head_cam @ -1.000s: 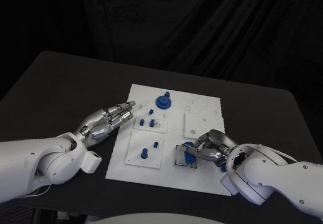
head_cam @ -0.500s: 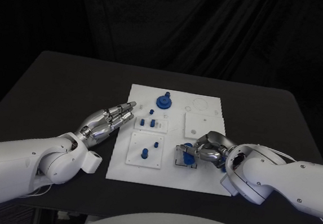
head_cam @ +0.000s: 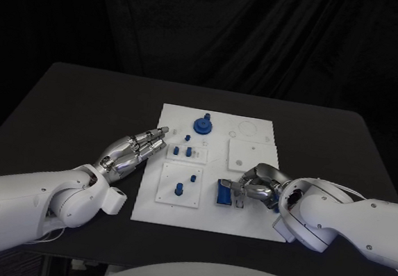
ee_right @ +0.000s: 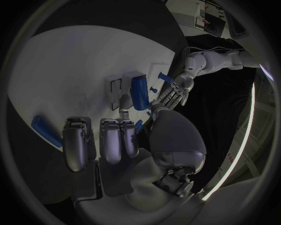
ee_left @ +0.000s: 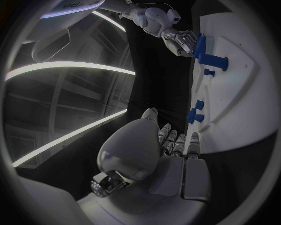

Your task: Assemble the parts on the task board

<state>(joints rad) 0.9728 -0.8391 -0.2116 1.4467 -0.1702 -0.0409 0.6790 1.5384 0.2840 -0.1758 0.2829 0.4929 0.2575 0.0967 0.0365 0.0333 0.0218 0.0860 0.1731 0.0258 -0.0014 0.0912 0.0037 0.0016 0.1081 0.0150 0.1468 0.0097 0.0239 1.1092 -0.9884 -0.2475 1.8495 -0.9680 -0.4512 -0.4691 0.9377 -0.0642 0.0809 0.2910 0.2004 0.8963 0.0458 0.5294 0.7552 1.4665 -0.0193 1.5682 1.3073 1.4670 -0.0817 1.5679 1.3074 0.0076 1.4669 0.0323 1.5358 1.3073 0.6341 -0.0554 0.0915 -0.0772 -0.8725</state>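
The white task board lies mid-table. A blue rectangular block lies flat on its right half. My right hand is at the block's right side. In the right wrist view the fingertips rest just by the block's near end, not holding it. My left hand hovers flat with straight fingers off the board's left edge, holding nothing. The left wrist view shows the left hand, the board, the right hand and the block.
A blue round knob stands at the board's far end. Two small blue pegs stand mid-left and a blue peg on the near-left plate. Another blue piece lies on the board beside my right fingers. Black table surrounds the board.
The blue block, tilted up under my right fingers a second ago, now lies flat and slightly further left. My left hand has not moved.
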